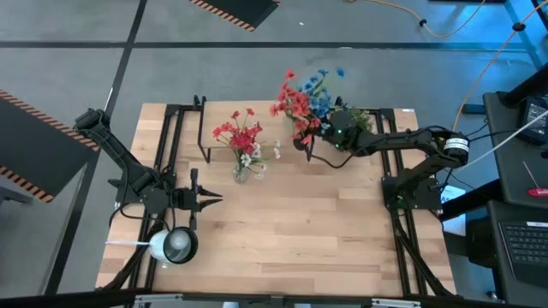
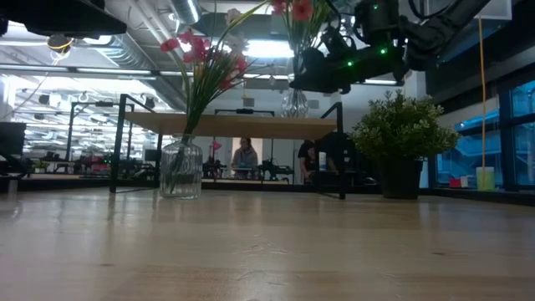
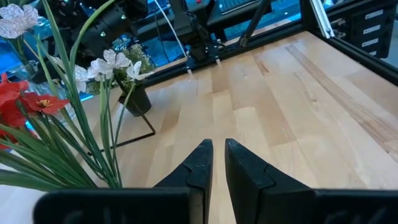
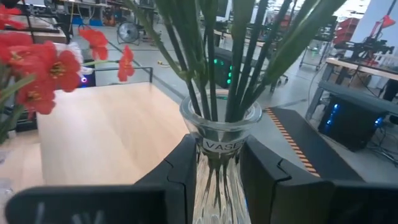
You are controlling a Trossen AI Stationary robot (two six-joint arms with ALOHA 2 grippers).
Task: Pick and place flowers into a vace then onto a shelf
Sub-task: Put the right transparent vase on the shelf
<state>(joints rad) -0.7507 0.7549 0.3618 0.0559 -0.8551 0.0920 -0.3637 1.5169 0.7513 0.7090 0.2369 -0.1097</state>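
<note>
While the right gripper (image 4: 217, 171) clamps a clear glass vase (image 4: 219, 155) of red and blue flowers (image 1: 301, 101) above the shelf (image 2: 234, 124), a second vase (image 2: 180, 168) stands on the tabletop (image 1: 300, 231).

Left gripper (image 1: 208, 200) waits low over the table's left side — fingers nearly shut, holding nothing — beside the second vase (image 2: 401, 142).

The light-wood tabletop (image 1: 291, 231) carries the shelf (image 2: 242, 124) on thin black legs, a glass vase (image 2: 180, 170) of red and white flowers (image 1: 242, 137) standing before it, and a potted bushy green plant (image 2: 399, 142) beside the shelf.
</note>
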